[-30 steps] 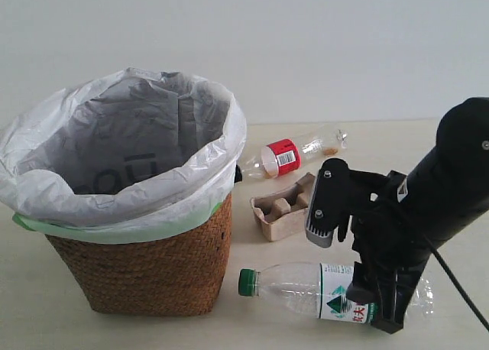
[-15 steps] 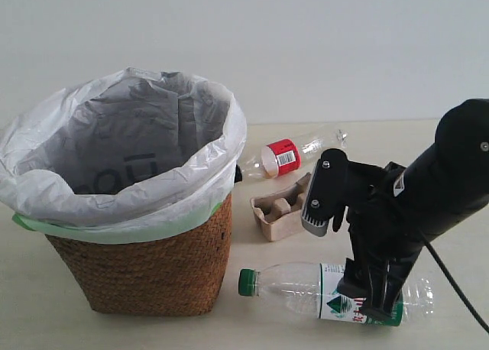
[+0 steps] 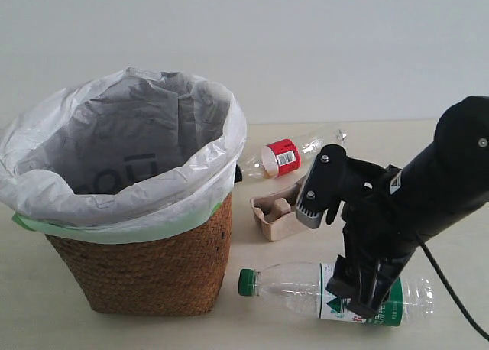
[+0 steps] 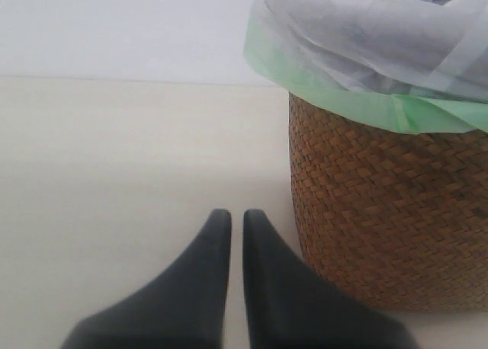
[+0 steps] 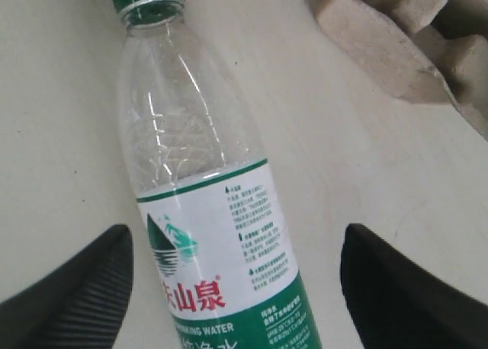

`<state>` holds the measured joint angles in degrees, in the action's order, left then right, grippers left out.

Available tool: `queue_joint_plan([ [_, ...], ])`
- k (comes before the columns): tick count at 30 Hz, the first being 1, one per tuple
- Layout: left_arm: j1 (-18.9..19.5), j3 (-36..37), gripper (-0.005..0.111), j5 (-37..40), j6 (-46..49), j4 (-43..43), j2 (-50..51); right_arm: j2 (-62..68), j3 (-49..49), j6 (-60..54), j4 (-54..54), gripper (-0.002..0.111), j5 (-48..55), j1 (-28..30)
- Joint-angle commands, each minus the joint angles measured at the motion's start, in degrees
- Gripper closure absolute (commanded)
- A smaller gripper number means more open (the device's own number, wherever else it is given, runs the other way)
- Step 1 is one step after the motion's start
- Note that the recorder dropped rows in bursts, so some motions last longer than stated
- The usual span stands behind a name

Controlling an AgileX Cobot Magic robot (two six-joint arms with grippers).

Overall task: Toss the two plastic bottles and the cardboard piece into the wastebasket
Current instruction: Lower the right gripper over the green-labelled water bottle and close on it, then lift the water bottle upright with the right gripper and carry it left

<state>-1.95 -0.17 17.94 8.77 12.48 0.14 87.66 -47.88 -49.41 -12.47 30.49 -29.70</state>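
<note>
The green-capped bottle (image 3: 286, 284) lies on its side on the table to the right of the wastebasket (image 3: 145, 277), cap toward the basket. My right gripper (image 3: 357, 298) is open and straddles its green-white label; in the right wrist view the bottle (image 5: 198, 174) runs between the two spread fingers, right gripper (image 5: 236, 236) not touching it. The red-labelled bottle (image 3: 284, 157) lies further back, beside the basket's rim. The cardboard piece (image 3: 276, 215) sits between the two bottles, and the cardboard piece (image 5: 396, 36) shows in the right wrist view too. My left gripper (image 4: 231, 216) is shut and empty, low beside the wastebasket (image 4: 381, 212).
The white bag liner (image 3: 122, 136) billows wide over the wicker rim. The right arm's black body (image 3: 435, 189) rises from the lower right and hides part of the table. Pale tabletop (image 4: 114, 158) stretches beside the basket on the left arm's side.
My right gripper has shifted slightly toward the basket, over the green-capped bottle's label. Bottles, cardboard piece and basket have not moved.
</note>
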Motion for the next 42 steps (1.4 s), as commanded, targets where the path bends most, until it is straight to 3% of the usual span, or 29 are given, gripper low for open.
queue_joint_plan([
  [1, 0.19, 0.17, 0.101, -0.05, -0.50, -0.11, -0.14, 2.28, -0.14, -0.21, -0.21, 0.040, -0.55, -0.13],
  [10, 0.19, 0.17, 0.101, -0.05, -0.50, -0.11, -0.14, 6.09, -0.14, -1.08, -0.10, 0.040, -4.76, -0.13],
  [23, 0.19, 0.17, 0.101, -0.05, -0.50, -0.11, -0.14, 11.13, -0.14, 1.23, -0.67, 0.042, -2.31, -0.13],
  [30, 0.19, 0.17, 0.101, -0.05, -0.50, -0.11, -0.14, 14.01, -0.14, 3.50, -1.32, 0.056, -0.20, -0.13],
  [32, 0.19, 0.17, 0.101, -0.05, -0.50, -0.11, -0.14, 13.57, -0.26, 6.76, -1.32, 0.074, -0.31, -0.13],
  [34, 0.19, 0.17, 0.101, -0.05, -0.50, -0.11, -0.14, 11.62, -0.48, 9.37, -1.44, 0.105, -0.21, -0.13],
  [38, 0.19, 0.17, 0.101, -0.05, -0.50, -0.11, -0.14, 5.57, -4.30, 22.41, -2.13, 0.108, 4.08, -0.13],
  [42, 0.19, 0.17, 0.101, -0.05, -0.50, -0.11, -0.14, -1.05, -4.19, 27.87, 3.13, 0.108, 2.44, -0.13],
])
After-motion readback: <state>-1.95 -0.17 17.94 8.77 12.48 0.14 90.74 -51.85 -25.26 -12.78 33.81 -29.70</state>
